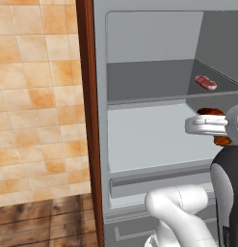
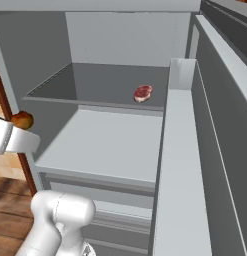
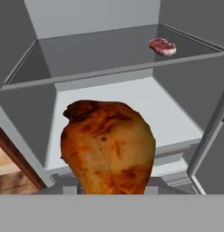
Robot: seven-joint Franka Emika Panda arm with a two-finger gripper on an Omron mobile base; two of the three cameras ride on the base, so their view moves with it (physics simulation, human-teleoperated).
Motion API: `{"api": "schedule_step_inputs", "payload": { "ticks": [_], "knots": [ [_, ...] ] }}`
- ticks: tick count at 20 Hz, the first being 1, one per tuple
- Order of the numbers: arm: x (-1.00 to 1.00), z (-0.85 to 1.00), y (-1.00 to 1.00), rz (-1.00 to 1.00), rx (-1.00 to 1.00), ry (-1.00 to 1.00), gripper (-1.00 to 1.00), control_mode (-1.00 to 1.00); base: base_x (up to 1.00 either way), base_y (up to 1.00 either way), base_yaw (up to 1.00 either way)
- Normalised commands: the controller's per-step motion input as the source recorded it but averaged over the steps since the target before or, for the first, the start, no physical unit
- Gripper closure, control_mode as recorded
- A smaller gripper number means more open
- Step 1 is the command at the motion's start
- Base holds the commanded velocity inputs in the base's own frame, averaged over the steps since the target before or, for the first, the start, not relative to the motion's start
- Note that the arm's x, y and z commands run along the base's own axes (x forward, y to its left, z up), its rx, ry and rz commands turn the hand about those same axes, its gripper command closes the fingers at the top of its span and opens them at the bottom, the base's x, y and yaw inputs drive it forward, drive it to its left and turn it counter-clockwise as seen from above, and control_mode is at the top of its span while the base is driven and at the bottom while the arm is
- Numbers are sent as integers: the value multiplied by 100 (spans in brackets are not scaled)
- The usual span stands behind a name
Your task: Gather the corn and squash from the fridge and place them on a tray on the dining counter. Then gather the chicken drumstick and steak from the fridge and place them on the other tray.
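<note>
I am seeing the end effector (image 1: 218, 126) holding the chicken drumstick (image 3: 107, 147) in front of the open fridge (image 2: 120, 45), closed on it. In the hand view the drumstick is standing with its long axis running up from the fingertips, its broad rounded end pointing away from the hand toward the lower shelf (image 3: 131, 108). Beyond the end effector and higher, the steak (image 3: 162, 46) is lying on the upper shelf (image 2: 95, 82), near its right front corner, well apart from the drumstick.
</note>
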Motion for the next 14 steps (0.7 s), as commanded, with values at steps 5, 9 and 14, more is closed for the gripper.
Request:
{"api": "schedule_step_inputs", "payload": {
  "ticks": [5, 9, 14],
  "knots": [
    [-3, 3, -13, -2, 5, 3, 100, -100, 0, 0, 0],
    [0, 0, 0, 0, 0, 0, 100, -100, 0, 0, 0],
    [0, 0, 0, 0, 0, 0, 100, 100, 0, 0, 0]
  ]
}}
